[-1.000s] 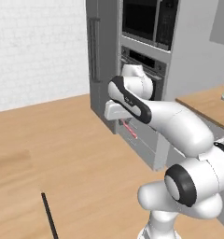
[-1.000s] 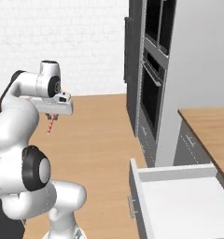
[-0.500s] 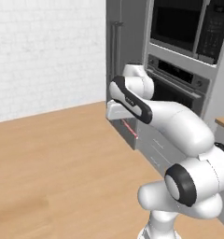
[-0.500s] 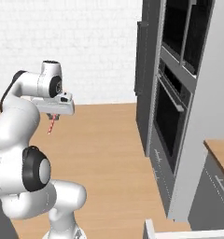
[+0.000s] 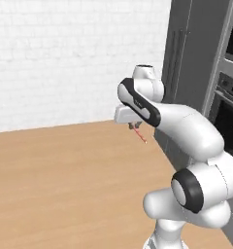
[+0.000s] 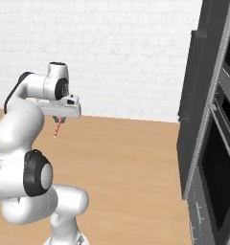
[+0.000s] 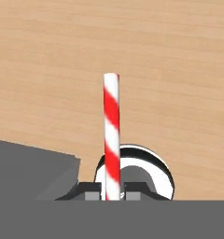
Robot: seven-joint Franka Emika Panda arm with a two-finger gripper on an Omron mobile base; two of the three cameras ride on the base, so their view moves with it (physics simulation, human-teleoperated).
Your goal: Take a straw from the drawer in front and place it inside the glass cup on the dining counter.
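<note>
Red-and-white spiral-striped straw (image 7: 112,135) at frame centre; light wood-grain floor (image 7: 48,70) behind; white brick wall (image 5: 65,53) upper left; dark grey oven cabinet (image 6: 208,105) at right.

No text, label, brand, number or sign can be read on anything in these views, neither on the walls, the cabinets, the floor nor the arm

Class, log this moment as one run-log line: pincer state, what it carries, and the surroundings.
pincer: shut on straw | straw: red-white striped, pointing at wood floor | nearby: tall dark cabinet
</note>
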